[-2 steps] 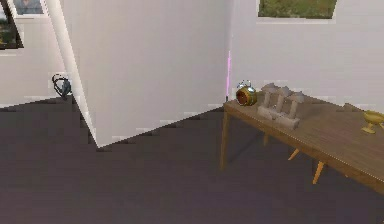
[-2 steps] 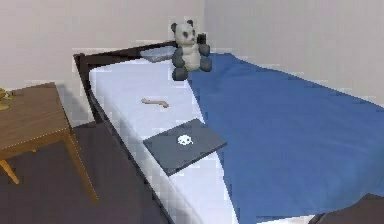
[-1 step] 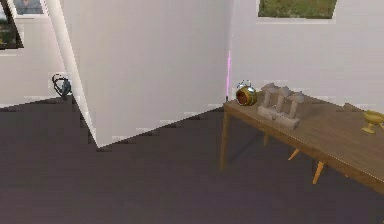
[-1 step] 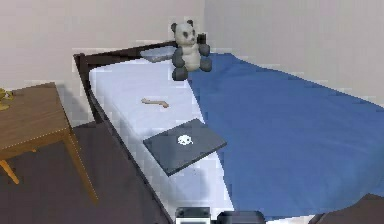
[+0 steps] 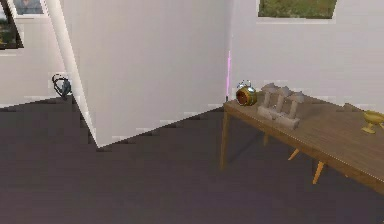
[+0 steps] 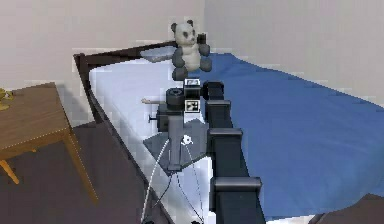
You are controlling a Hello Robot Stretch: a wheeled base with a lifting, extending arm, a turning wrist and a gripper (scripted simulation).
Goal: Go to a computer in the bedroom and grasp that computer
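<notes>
The gripper hangs beside the bed where a panda toy sits, and I cannot tell if it holds anything.

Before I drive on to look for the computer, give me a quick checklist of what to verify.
1. Bedroom reached: ok, white-sheeted bed with blue blanket lies on the arm's side.
2. Computer picked out: not ok; brown wooden table carries a round clock-like object, a grey statue and a gold item.
3. Path ahead: ok, dark floor is bare up to the white wall corner.
4. Jaws holding anything: cannot tell; the bed lies behind them.
5. Dark square arm bar clear of the black-and-white panda plush: cannot tell.
</notes>
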